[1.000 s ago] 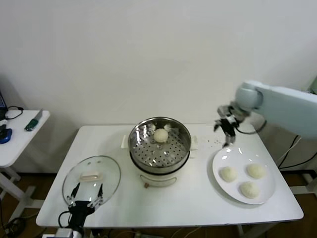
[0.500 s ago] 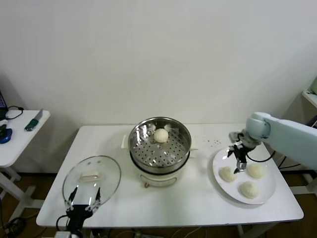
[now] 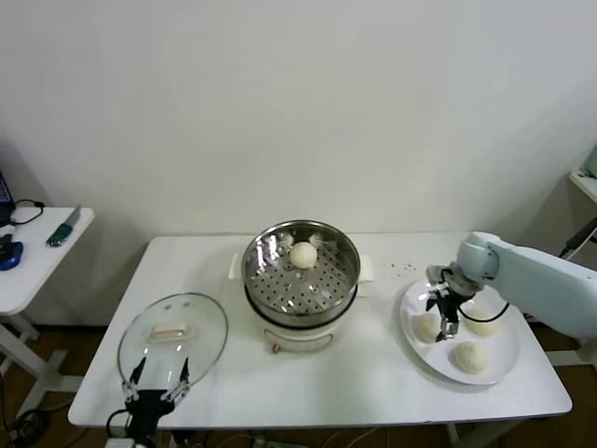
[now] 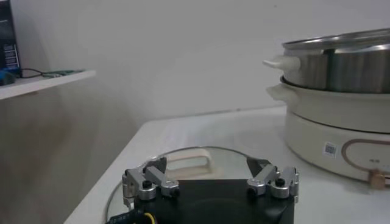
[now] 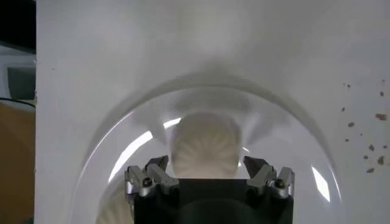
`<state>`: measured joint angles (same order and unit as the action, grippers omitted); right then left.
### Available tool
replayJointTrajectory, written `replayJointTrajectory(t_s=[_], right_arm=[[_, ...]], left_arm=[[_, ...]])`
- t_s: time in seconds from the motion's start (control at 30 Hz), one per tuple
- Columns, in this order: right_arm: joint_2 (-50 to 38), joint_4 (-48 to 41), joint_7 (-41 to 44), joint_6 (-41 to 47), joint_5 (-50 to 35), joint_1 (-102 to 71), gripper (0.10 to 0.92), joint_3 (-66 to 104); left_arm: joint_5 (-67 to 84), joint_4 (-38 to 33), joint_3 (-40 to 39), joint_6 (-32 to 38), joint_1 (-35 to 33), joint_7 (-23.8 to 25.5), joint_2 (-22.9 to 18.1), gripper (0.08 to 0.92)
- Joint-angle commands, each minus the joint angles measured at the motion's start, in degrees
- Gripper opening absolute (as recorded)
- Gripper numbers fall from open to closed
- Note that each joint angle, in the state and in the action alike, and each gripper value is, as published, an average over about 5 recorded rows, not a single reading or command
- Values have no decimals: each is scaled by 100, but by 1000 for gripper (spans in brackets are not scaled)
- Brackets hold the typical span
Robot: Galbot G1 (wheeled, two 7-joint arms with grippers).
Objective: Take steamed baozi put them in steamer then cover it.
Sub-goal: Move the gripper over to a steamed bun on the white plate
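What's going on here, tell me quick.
The right gripper is open over the white plate, lined up on one of the three baozi there. One baozi already sits in the steamer. The left gripper waits open at the table's front edge, beside the glass cover lying flat on the table.

Even bright overhead light, my head view sharp, soft shadows only. Glare streaks on steamer (image 3: 300,271) inner wall and on plate (image 5: 122,164) rim under my right wrist. Bun (image 5: 204,146) there slightly soft, washed out. Left wrist view: my gripper body dark, underexposed.
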<state>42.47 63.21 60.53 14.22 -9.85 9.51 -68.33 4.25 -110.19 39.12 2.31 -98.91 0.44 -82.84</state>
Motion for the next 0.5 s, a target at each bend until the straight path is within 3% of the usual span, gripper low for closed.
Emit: replayJointTrajectory(t_s=[0.03, 0.5], right_arm=[[84, -194, -2, -33, 83, -223, 823, 194], [-43, -62, -39, -22, -148, 47, 704, 95]], left_arm=[[1, 30, 2, 2, 3, -7, 8, 823], [-10, 13, -18, 24, -37, -7, 2, 823]])
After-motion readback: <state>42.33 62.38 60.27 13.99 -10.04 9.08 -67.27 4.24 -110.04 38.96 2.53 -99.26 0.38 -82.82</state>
